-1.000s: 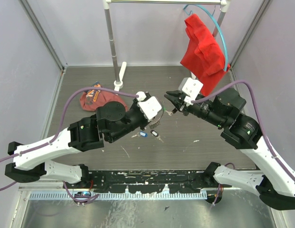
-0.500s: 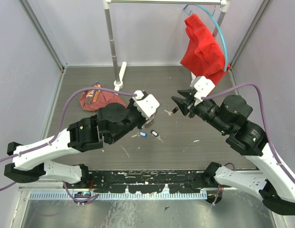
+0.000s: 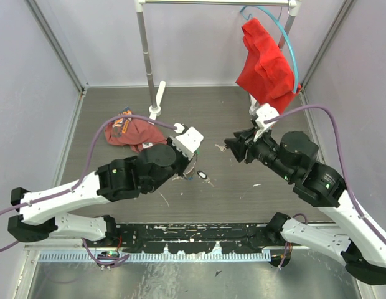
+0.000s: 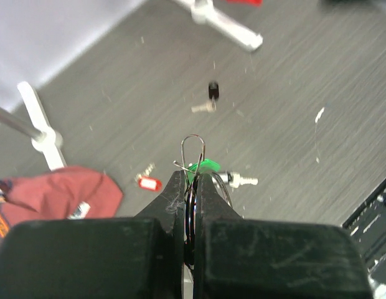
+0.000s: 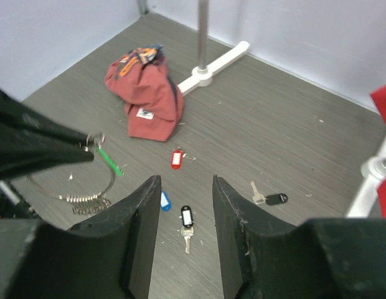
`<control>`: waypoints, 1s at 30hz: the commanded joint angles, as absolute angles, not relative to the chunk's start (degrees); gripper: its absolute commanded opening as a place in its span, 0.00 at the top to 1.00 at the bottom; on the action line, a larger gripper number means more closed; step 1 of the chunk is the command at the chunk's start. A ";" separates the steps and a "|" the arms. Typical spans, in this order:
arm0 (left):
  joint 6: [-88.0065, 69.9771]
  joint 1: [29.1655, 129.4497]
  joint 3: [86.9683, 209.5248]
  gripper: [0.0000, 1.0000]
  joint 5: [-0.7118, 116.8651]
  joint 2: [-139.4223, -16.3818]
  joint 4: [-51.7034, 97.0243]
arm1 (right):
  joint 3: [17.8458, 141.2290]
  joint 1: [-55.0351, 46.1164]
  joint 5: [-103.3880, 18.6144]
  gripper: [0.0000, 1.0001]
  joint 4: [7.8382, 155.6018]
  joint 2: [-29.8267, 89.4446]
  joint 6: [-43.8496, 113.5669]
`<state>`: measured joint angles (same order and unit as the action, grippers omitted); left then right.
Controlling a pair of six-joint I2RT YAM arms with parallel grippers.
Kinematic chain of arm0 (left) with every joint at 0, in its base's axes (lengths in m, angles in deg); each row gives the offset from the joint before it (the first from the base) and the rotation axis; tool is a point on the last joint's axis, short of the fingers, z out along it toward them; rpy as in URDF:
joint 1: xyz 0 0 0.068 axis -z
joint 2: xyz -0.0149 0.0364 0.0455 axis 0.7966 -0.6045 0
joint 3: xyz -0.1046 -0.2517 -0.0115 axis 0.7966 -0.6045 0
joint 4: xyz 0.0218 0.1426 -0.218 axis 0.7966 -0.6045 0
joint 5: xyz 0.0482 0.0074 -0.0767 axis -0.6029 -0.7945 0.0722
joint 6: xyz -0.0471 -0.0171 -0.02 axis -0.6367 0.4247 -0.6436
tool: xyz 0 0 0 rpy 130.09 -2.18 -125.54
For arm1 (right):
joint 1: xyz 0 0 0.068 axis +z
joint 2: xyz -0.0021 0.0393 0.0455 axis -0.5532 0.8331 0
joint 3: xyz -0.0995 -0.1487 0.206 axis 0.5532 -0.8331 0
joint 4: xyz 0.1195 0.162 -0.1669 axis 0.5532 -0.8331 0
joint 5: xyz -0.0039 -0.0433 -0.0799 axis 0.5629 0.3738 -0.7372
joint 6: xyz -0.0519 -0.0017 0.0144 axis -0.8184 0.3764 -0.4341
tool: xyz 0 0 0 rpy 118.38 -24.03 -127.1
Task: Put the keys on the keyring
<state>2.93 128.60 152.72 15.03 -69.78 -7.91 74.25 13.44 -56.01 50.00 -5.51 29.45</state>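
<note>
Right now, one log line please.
left gripper shut on keyring | green key hanging there | right gripper open, empty | red key, blue key, black keys loose on table

The keyring (image 4: 193,136) is shiny wire, the keys (image 5: 187,234) metal with glossy plastic tags (image 5: 186,216), the floor (image 3: 199,109) matt.

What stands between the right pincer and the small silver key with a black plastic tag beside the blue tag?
Nothing visible does: only bare grey floor lies between the open right pincer and the black-tagged silver key.
</note>
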 commanded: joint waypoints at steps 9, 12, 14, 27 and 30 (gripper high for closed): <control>-15.77 126.34 136.25 1.00 32.26 -80.98 13.05 | 75.31 13.19 -71.10 0.54 46.64 -12.55 37.87; -19.90 125.93 133.47 1.00 35.51 -84.62 20.48 | 75.05 13.18 -71.97 0.54 46.01 -13.14 38.58; -22.46 124.54 131.11 1.00 36.99 -86.57 23.50 | 74.64 13.21 -72.92 0.54 45.82 -13.57 38.97; -31.16 109.39 114.00 0.67 44.97 -87.40 32.51 | 71.43 13.17 -73.98 0.53 45.84 -13.04 40.88; -32.58 108.29 111.34 0.47 40.43 -82.73 28.06 | 69.89 13.18 -73.71 0.51 45.83 -12.63 42.12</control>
<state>-29.55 109.65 114.21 44.23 -88.78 28.90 71.34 13.42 -72.64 43.81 -13.36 39.90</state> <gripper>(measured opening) 0.392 0.475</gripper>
